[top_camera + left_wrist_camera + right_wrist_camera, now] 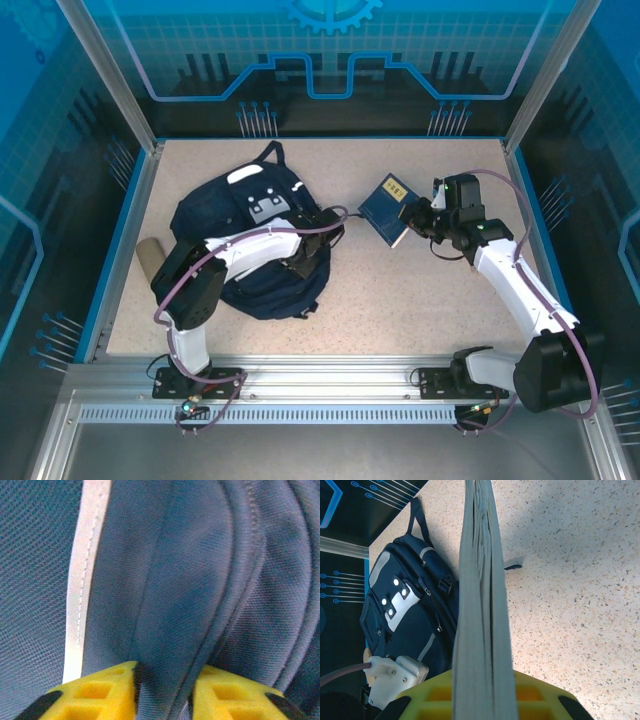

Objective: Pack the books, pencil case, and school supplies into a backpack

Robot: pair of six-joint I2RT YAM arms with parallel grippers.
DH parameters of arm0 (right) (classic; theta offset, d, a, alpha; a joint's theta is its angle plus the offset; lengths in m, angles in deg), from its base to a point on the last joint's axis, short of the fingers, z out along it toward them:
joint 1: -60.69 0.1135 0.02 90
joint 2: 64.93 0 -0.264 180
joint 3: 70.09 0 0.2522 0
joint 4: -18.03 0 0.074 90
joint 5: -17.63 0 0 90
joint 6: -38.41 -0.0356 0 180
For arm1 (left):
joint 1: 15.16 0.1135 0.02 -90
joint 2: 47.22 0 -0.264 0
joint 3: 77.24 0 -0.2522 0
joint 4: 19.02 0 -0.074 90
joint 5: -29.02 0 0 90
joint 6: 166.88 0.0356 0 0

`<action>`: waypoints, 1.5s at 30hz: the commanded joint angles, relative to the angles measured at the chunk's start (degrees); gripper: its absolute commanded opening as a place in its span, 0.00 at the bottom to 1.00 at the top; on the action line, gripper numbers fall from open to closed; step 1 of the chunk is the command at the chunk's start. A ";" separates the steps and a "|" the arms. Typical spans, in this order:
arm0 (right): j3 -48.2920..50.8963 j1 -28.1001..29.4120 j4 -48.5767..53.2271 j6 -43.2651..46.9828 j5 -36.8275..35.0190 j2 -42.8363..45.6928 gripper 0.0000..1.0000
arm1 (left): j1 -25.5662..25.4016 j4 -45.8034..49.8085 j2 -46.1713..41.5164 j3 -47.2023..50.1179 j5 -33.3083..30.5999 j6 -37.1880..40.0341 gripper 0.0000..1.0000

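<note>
A navy backpack [250,215] lies left of centre on the speckled table [400,310], its handle toward the far blue rim [330,140]. Bare tabletop runs along the near side and across the right half. Only a narrow lane of open surface separates the bag from the books [385,205]. The tan pencil case [150,257] lies near the left edge, just beside the bag and the left arm's elbow.

The left gripper [320,228] reaches over the bag's right side. In its wrist view the yellow fingers [100,695] are pinched narrow on a raised fold of the backpack [200,580] fabric, next to a white stripe [80,580].

The right gripper [408,218] clamps the books, a navy cover with a yellow label facing up. Its wrist view shows the right gripper [482,692] with the grey page edges of the books [480,605] standing between the fingers, above the table [570,580], the backpack [405,615] just beside them.
</note>
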 commanded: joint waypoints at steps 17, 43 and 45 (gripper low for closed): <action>2.94 -0.20 -5.73 2.00 10.01 3.04 0.00 | -0.19 -21.93 -24.45 1.14 -14.08 0.97 0.00; 3.55 17.55 -37.53 -16.93 17.02 -18.57 0.00 | -0.18 -33.52 -26.89 -2.72 -5.77 -0.86 0.00; 0.83 18.17 -37.93 -17.98 16.49 -22.66 0.00 | -0.16 -33.45 -27.02 -3.06 -5.47 -1.15 0.00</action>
